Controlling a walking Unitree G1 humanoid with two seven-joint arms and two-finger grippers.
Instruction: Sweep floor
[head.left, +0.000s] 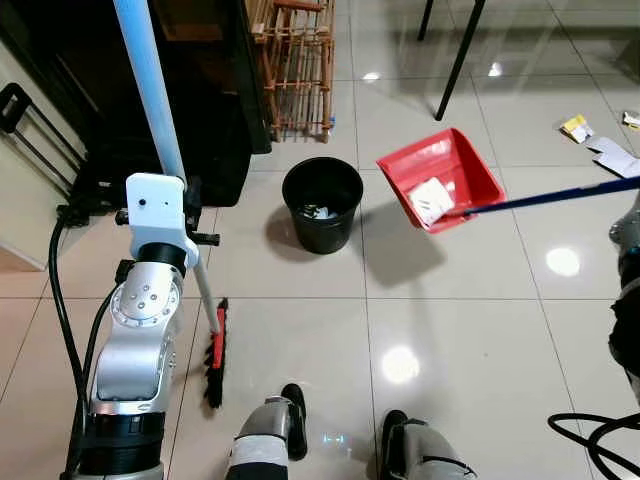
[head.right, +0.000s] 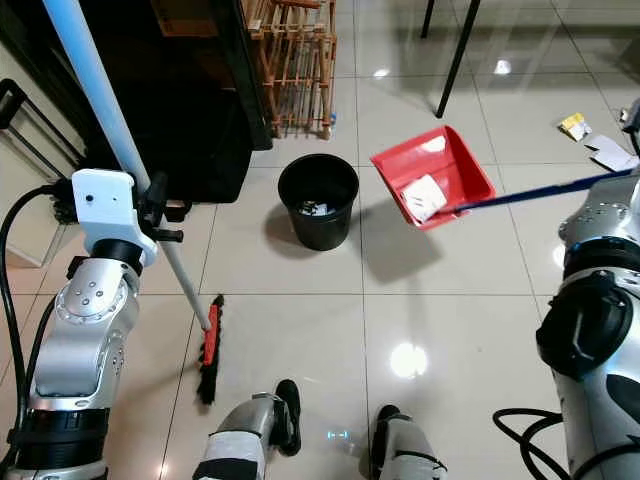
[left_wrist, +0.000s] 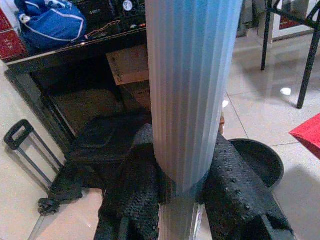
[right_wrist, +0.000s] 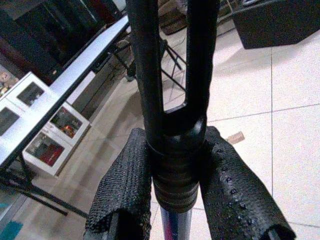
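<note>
Broom (head.left: 190, 250) is held by the left gripper (left_wrist: 182, 192), jaws clenched on its pale blue ribbed pole; pebbled black fingers (left_wrist: 135, 195) are seen pressed on both sides of the pole in the left wrist view. The pole top is cut off by the frame edge. The red-and-black broom head (head.left: 216, 352) rests on the tiled floor (head.left: 460, 330), near left, just in front of the robot's feet (head.left: 290, 410). Bristle detail is hard to make out.

Red dustpan (head.left: 440, 178) is held in the air, tilted, to the right of the black bin (head.left: 322, 204) and apart from it. White crumpled paper (head.left: 432, 198) lies inside the pan. Its long blue handle (head.left: 545, 197) runs to the right, and the far end is cut off in the left eye view. The right gripper (right_wrist: 175, 195) is closed on the black forked end of that handle, jaws gripping it from both sides in the right wrist view.

Some pale scraps are seen inside the bin; what they are cannot be told. Loose paper litter (head.left: 600, 140) lies on the floor far right. A wooden rack (head.left: 298, 60) stands far behind the bin, beside a dark cabinet (head.left: 200, 90) whose inside is too dark to read. A black cable (head.left: 590, 435) is partly cut off near right.
</note>
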